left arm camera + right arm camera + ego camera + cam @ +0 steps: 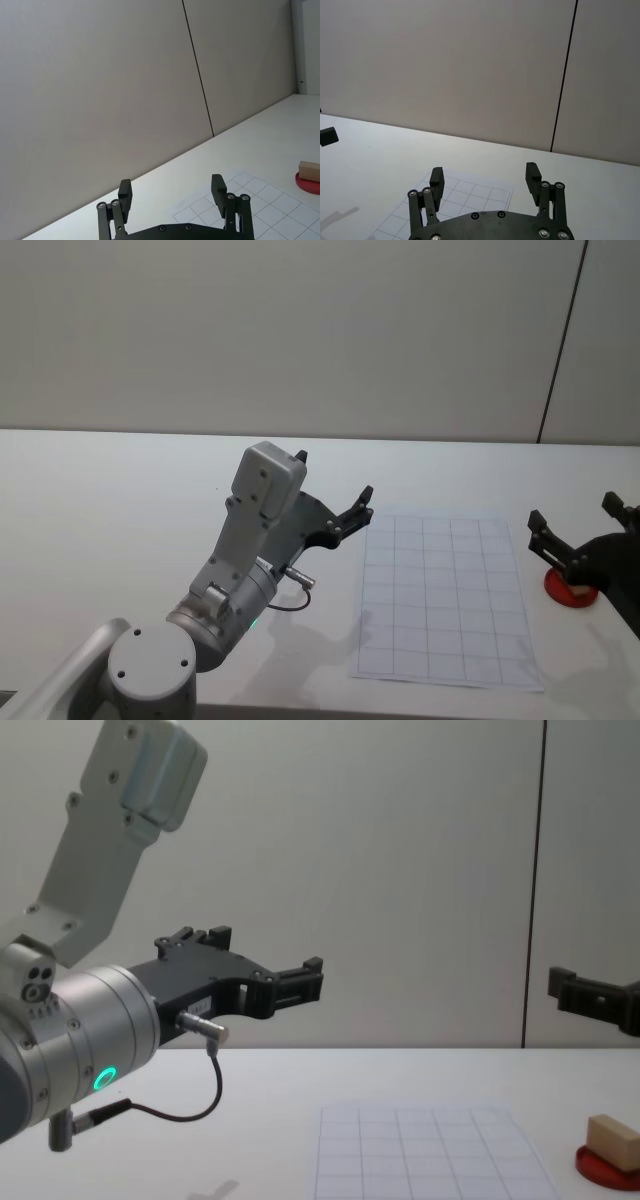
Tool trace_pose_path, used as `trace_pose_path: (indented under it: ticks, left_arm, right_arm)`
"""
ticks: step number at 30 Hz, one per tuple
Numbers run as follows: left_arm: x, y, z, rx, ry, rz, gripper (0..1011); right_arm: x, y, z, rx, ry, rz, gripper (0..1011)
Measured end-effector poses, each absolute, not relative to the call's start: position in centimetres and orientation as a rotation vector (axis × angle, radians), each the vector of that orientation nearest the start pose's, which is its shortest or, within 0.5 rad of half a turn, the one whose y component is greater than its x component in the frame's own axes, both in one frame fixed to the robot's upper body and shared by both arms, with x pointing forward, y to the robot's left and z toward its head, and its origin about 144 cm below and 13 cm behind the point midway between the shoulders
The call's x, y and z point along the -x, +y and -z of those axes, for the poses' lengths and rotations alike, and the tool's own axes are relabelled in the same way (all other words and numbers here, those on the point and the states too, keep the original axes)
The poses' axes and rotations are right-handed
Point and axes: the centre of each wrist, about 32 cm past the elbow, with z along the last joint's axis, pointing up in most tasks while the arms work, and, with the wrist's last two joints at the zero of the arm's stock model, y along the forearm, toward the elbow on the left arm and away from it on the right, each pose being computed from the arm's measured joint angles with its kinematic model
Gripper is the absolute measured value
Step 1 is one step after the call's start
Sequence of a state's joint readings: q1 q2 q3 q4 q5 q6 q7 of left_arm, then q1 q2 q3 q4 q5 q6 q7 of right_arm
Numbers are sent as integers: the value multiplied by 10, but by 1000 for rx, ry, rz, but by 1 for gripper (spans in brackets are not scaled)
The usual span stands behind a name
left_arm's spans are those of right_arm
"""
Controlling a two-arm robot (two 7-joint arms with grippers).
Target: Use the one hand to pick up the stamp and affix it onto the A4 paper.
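A white desk [120, 500] runs before a plain grey wall [300, 330]. The right jaws, fingertips [532, 176] far apart, hold nothing. They hang high over the stamp [612, 1138], which lies on a red disc [608, 1170] at 3 o'clock of the paper [440, 600], near its edge but not touching. The left jaws, fingertips [218, 186] equally spread and empty, stand high at the paper's 10 o'clock. By my judgement nothing is done yet: the stamp must be gripped, lifted, carried over and pressed onto the sheet, which looks unmarked.
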State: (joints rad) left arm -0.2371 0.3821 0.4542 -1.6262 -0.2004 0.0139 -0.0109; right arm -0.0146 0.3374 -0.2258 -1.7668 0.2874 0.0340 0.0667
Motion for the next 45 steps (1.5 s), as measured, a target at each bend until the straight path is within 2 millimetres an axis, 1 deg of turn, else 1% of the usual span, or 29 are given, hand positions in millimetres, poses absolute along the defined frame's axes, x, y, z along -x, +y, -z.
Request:
trace_pose_path:
  ticks: [45]
  left_arm:
    - [-492,198,-1204,-61,-268,-1124,1002]
  right_arm:
    - [-443,-237,-1189,-26,-75,1230,1001]
